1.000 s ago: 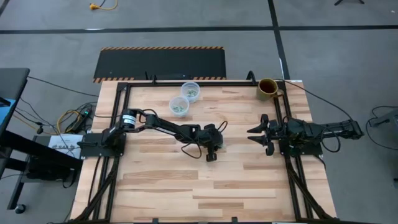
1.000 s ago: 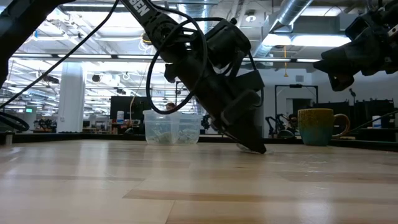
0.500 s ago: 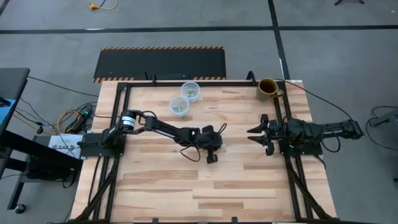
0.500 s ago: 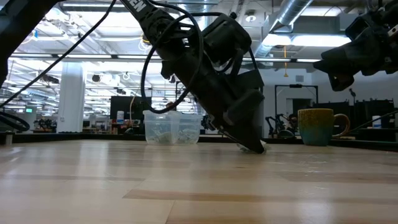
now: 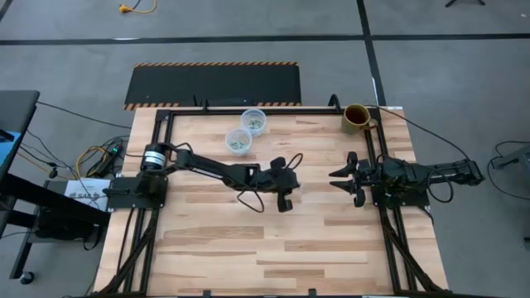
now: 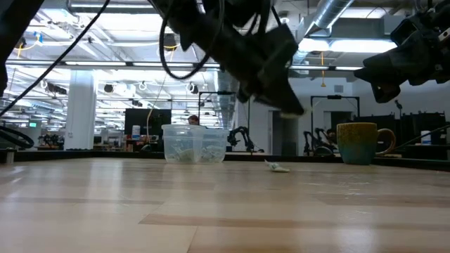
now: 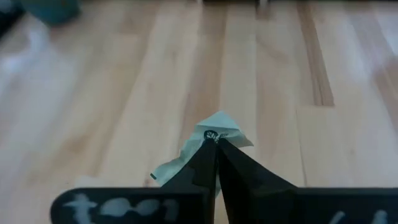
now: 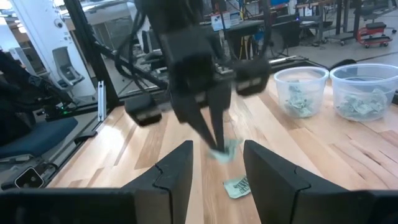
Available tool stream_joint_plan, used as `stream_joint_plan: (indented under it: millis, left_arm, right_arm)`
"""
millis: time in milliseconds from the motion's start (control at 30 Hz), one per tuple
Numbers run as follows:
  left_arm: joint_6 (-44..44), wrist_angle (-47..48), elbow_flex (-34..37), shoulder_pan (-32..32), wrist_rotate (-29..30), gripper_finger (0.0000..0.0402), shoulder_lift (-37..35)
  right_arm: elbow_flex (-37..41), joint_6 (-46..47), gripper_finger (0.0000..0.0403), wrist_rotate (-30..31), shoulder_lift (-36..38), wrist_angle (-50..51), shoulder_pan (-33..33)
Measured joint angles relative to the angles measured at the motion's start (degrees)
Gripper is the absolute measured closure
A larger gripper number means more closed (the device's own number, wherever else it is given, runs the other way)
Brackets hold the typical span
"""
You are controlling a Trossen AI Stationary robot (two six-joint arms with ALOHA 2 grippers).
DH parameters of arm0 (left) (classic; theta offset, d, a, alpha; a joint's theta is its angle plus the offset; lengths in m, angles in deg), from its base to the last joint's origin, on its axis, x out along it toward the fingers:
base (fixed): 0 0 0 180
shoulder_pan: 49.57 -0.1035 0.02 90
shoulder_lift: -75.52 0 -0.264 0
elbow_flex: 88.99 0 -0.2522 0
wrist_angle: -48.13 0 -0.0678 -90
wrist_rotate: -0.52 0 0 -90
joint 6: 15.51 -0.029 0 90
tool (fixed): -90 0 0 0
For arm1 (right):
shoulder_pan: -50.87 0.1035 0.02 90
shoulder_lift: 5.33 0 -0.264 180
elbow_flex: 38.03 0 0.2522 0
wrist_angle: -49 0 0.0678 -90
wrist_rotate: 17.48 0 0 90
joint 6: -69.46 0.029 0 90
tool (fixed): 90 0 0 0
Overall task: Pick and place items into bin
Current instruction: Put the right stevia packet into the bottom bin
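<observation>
My left gripper [image 5: 284, 204] hangs above the table's middle, shut on one item, a small pale green-and-white wrapped piece [image 7: 214, 134], also in the low view [image 6: 290, 112] and the right wrist view [image 8: 224, 151]. Another piece [image 6: 276, 166] lies flat on the wood below it [image 8: 237, 186]. Two clear plastic cups [image 5: 253, 121] [image 5: 239, 141] at the far middle hold several such pieces. My right gripper [image 5: 339, 180] waits open at the table's right side, level and pointing left. My left gripper pinches the crumpled wrapper [image 7: 210, 135] between the free ends of its two fingers [image 6: 285, 105]. The fingers slant down toward the table's right side. The piece sticks out past the tips, with a flap trailing to one side [image 7: 169, 169], and is lifted clear of the table.
A mustard-yellow and teal mug [image 5: 356, 117] stands at the far right corner [image 6: 358, 143]. Black frame rails [image 5: 157, 165] run along the table's left, right and far sides. Bare wood lies across the near half [image 5: 273, 257].
My left gripper has risen from the tabletop and tipped to a shallower slant. The wrapped piece at its tips, which lay on the wood, has come up with it and hangs clear. The other piece has stayed on the table.
</observation>
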Motion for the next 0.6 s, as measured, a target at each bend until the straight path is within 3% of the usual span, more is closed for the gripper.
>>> stream_joint_plan:
  millis: [200,367,600]
  left_arm:
    - [-3.7,4.7,-0.1,-0.1,8.2,0.0401,-4.0]
    - [-4.7,20.9,-0.2,-0.7,21.4,0.0401,-9.7]
    - [2.0,45.3,-0.2,-5.6,30.9,0.0401,-14.7]
  right_arm:
    - [0.0,0.0,0.0267,0.0,0.0,0.0,0.0]
    - [0.0,0.0,0.0267,0.0,0.0,0.0,0.0]
    - [0.0,0.0,0.0267,0.0,0.0,0.0,0.0]
